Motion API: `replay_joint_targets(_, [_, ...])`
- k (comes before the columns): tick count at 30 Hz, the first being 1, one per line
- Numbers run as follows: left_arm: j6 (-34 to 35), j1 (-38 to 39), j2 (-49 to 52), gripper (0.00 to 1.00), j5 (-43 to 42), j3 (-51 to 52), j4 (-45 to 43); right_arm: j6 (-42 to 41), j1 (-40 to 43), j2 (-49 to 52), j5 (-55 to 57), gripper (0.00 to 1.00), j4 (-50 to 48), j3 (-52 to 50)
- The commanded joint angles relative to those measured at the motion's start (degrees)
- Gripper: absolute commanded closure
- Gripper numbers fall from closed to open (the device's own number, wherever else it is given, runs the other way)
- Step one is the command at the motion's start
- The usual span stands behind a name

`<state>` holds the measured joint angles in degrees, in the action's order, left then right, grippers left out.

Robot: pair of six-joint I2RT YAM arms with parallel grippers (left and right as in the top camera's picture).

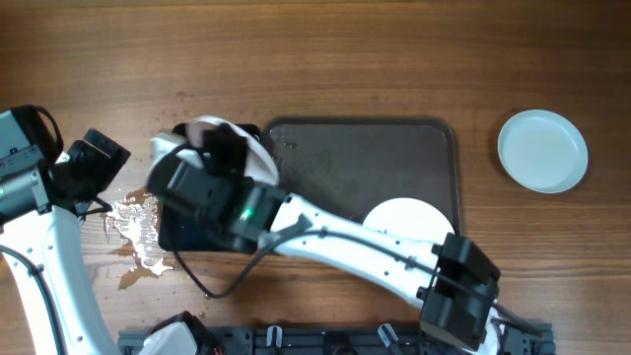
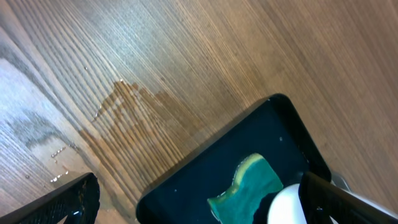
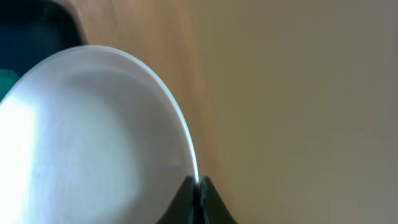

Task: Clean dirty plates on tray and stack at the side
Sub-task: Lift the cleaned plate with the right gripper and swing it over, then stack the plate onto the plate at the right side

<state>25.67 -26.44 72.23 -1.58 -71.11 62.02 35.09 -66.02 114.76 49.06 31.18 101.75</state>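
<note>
My right gripper (image 1: 219, 150) is shut on the rim of a white plate (image 1: 202, 127), holding it tilted over the black basin. In the right wrist view the plate (image 3: 93, 137) fills the left side, with the gripper (image 3: 197, 185) pinching its thin edge. A second plate (image 1: 406, 217) lies on the dark grey tray (image 1: 365, 158), partly under my right arm. A third plate (image 1: 542, 150) rests on the table to the right of the tray. My left gripper (image 1: 102, 154) hovers left of the basin, and in the left wrist view it (image 2: 199, 190) stands wide open, holding nothing.
The glossy black basin (image 2: 261, 137) holds a green sponge (image 2: 249, 185). The held plate's edge (image 2: 286, 206) shows beside the sponge. A water spill (image 1: 138, 229) wets the wood left of the basin. My right arm (image 1: 375, 251) crosses the tray's front.
</note>
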Motion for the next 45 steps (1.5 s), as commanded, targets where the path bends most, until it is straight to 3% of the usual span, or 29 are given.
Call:
replay_joint_targets(1, [0.55, -0.42, 0.39, 0.00, -0.52, -0.48, -0.04, -34.29, 7.17, 0.17, -17.88, 0.96, 9.86, 2.25])
replay_joint_targets(4, [0.50, -0.42, 1.73, 0.00, -2.84, -0.46, 0.20, -46.38, 15.41, -2.43, -32.72, 0.96, 17.07, 5.92])
replay_joint_targets(7, [0.48, -0.35, 4.35, 0.00, -5.05, -0.44, 0.72, -52.48, 27.63, -7.13, -43.23, 0.96, 23.17, 6.21])
replay_joint_targets(11, [0.26, 1.73, 8.85, 0.00, -5.27, -0.37, 1.05, -53.07, 47.52, -8.15, -50.05, 0.96, 32.72, 6.12])
replay_joint_targets(16, [0.28, 6.71, 12.22, 0.00, -5.27, -0.37, 0.13, -53.27, 68.50, -8.15, -50.62, 0.96, 37.79, 2.75])
replay_joint_targets(23, [0.31, 15.50, 12.70, 0.00, -5.25, -0.37, -3.21, -54.21, 97.11, -8.15, -51.21, 0.96, 33.90, -14.78])
replay_joint_targets(27, [0.31, 18.01, 12.70, 0.00, -5.25, -0.37, -3.54, -58.51, 108.30, -8.15, -53.81, 0.96, 28.44, -21.70])
replay_joint_targets(30, [0.31, 18.08, 12.70, 0.00, -5.25, -0.37, -3.54, -59.06, 109.85, -8.11, -56.63, 0.96, 26.82, -22.71])
replay_joint_targets(31, [0.31, 18.08, 12.70, 0.00, -5.25, -0.37, -3.56, -58.47, 109.31, -8.11, -58.51, 0.90, 26.43, -22.71])
replay_joint_targets(32, [0.31, 18.08, 12.70, 0.00, -5.25, -0.37, -3.56, -56.76, 108.54, -8.11, -60.81, 0.68, 25.77, -22.71])
replay_joint_targets(38, [0.31, 18.08, 12.70, 0.00, -5.27, -0.37, -3.45, -52.96, 99.34, -8.13, -64.57, 0.65, 22.71, -22.51])
replay_joint_targets(40, [0.31, 18.08, 12.70, 0.00, -5.25, -0.37, -3.32, -51.47, 96.59, -8.44, -65.11, 0.73, 23.98, -21.03])
replay_joint_targets(45, [0.24, 18.08, 13.03, 0.00, -5.22, -0.37, -3.34, -47.17, 85.24, -20.72, -64.54, 0.73, 31.10, -16.48])
